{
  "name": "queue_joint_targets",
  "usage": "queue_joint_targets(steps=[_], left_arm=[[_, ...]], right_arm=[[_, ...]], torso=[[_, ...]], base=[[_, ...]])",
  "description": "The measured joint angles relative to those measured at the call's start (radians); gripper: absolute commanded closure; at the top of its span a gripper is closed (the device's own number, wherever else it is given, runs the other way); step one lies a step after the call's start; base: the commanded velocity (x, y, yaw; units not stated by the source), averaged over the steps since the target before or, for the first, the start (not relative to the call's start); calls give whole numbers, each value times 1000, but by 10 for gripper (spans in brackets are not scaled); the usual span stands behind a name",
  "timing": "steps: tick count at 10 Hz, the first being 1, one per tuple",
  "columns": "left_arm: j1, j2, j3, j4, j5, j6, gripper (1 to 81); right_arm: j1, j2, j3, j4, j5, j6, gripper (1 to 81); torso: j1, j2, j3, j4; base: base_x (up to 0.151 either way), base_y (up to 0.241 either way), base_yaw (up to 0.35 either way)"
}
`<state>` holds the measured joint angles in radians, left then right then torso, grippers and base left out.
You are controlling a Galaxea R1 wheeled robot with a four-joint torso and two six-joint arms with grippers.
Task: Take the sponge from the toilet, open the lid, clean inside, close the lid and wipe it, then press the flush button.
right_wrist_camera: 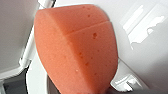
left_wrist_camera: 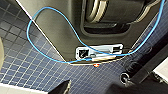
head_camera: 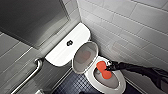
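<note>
head view: lid (head_camera: 83,56) up, right gripper (head_camera: 109,67) clamped on the sponge (head_camera: 103,69) inside the bowl (head_camera: 122,85), far side; cleaning step, i'd judge. left wrist: dark floor tiles (left_wrist_camera: 25,57), blue cable (left_wrist_camera: 31,32). right wrist: sponge close to the bowl; next wants a firm sweeping press.

toilet bowl (head_camera: 121,83) partly hidden behind the sponge (head_camera: 103,69)

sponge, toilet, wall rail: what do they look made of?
The sponge: soft open-cell foam, matte, pores visible. The toilet: likely glazed ceramic, glossy white with bright highlights. The rail: probably brushed metal, dull grey sheen.
</note>
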<state>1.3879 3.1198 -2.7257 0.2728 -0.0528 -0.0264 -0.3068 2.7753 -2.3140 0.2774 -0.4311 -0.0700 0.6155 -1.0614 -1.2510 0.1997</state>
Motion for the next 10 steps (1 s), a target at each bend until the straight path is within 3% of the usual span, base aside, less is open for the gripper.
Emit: queue_joint_targets(steps=[3,7,10], left_arm=[[0,0,0,0,0,0,10],[1,1,0,1,-1,0,10],[6,1,0,1,0,0,10]], right_arm=[[4,-14,3,0,7,20,811],[-34,-123,141,23,140,36,811],[-102,-231,317,26,218,54,811]], torso=[[0,0,0,0],[0,0,0,0],[0,0,0,0]], base=[[0,0,0],[0,0,0],[0,0,0]])
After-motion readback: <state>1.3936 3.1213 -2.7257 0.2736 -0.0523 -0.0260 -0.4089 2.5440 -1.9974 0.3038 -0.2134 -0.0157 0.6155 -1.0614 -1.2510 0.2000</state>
